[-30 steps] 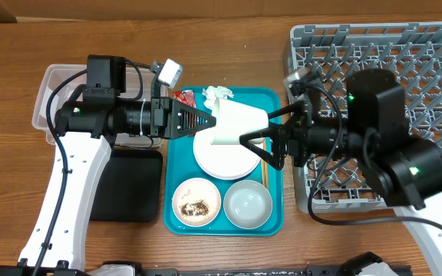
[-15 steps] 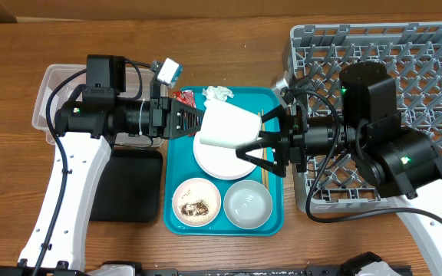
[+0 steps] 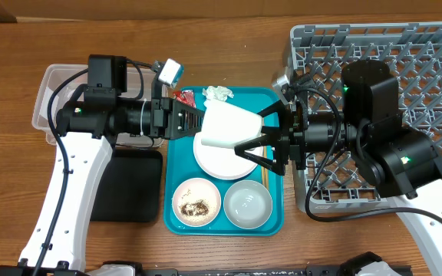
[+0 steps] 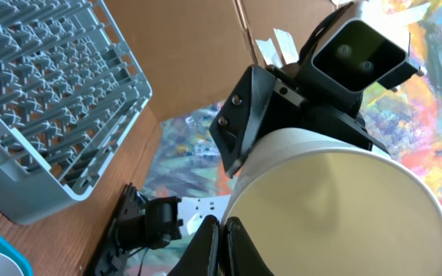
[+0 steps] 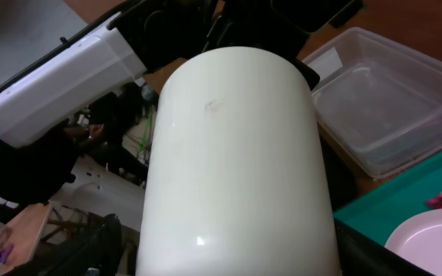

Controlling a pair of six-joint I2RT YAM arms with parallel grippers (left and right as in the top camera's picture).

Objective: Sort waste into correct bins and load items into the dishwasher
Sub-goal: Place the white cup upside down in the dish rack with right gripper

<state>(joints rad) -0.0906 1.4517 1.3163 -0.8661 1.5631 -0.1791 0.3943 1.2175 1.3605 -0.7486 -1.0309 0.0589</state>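
Observation:
The small white cup [image 3: 227,126] hangs on its side above the large white plate [image 3: 217,165]. My left gripper [image 3: 202,123] is shut on the cup's rim; the left wrist view shows its fingers [image 4: 222,230] pinching the rim of the cup [image 4: 336,207]. My right gripper [image 3: 250,132] is open, with its fingers spread on either side of the cup. In the right wrist view the cup [image 5: 236,153] fills the space between the fingers [image 5: 229,261]. The grey dish rack [image 3: 428,54] stands on the right.
The teal tray [image 3: 171,176] holds a bowl with food scraps [image 3: 196,202], an empty bowl [image 3: 248,204], chopsticks [image 3: 264,172], a red wrapper [image 3: 184,97] and a tissue [image 3: 217,93]. A clear tub [image 3: 52,92] and a black tray [image 3: 129,188] lie on the left.
My right gripper has moved left and closed its fingers slightly around the cup. The cup has shifted slightly left in my left gripper.

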